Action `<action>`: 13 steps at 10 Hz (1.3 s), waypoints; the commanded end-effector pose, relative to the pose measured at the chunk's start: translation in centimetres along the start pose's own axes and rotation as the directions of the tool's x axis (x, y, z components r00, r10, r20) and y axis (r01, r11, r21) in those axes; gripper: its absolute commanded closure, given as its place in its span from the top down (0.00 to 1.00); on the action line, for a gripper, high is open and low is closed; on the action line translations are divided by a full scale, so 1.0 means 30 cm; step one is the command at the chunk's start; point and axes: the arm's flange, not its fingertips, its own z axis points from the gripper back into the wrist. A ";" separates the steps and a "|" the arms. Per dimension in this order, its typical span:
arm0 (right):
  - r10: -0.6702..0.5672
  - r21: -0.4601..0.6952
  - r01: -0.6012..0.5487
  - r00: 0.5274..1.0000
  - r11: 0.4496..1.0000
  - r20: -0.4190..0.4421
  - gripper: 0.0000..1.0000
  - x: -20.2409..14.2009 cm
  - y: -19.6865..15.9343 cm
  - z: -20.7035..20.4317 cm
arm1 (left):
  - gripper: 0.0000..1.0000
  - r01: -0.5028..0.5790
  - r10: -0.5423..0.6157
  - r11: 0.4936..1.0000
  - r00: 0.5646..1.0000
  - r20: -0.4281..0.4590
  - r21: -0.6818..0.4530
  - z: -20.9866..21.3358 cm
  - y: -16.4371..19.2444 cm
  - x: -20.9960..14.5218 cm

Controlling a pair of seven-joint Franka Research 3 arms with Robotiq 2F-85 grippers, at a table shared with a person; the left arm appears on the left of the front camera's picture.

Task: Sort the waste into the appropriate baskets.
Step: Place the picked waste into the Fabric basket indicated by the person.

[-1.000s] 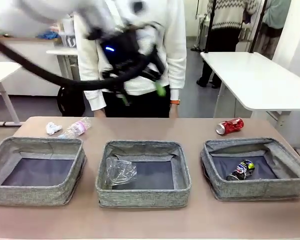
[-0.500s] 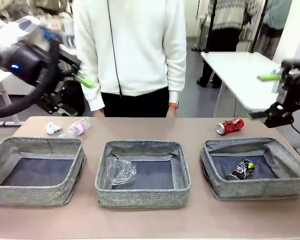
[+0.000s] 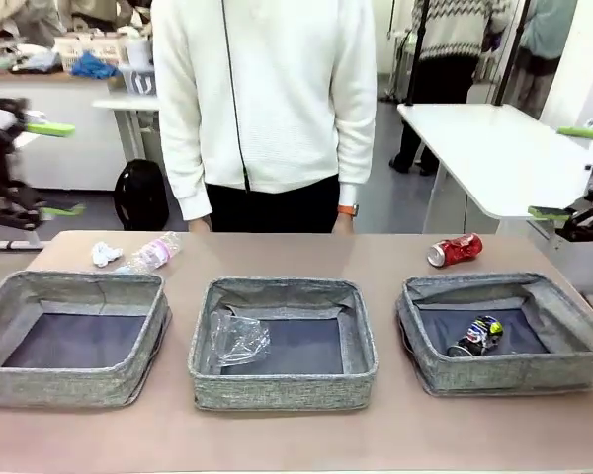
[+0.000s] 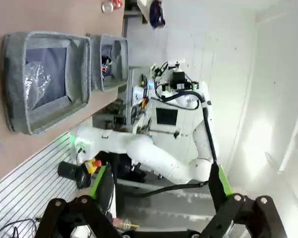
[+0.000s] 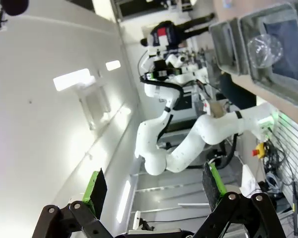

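Waste (image 3: 455, 249) as before — left claw (image 3: 54, 168) and right claw (image 3: 565, 171) both wide, apparently empty — farther outward than earlier.

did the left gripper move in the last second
Yes. The left gripper swung left, from above the middle basket to high behind the left basket, jaws open.

Front camera, raised above the near edge of the table (image 3: 277, 434), faces the person (image 3: 267, 99) opposite; both rolled, distant wrist cameras share the middle basket (image 3: 282, 288) (image 4: 84, 74) (image 5: 251, 44), in upper corners.
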 end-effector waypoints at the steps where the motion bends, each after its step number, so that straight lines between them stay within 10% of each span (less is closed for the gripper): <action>1: -0.001 -0.070 -0.003 0.999 0.998 -0.054 1.00 0.035 0.023 -0.029 | 1.00 -0.007 0.008 1.000 0.997 0.082 -0.015 0.085 0.057 -0.158; 13: -0.001 -0.057 0.000 1.000 0.998 -0.031 1.00 0.023 0.016 -0.035 | 1.00 -0.012 0.013 1.000 0.994 0.104 -0.013 0.127 0.043 -0.102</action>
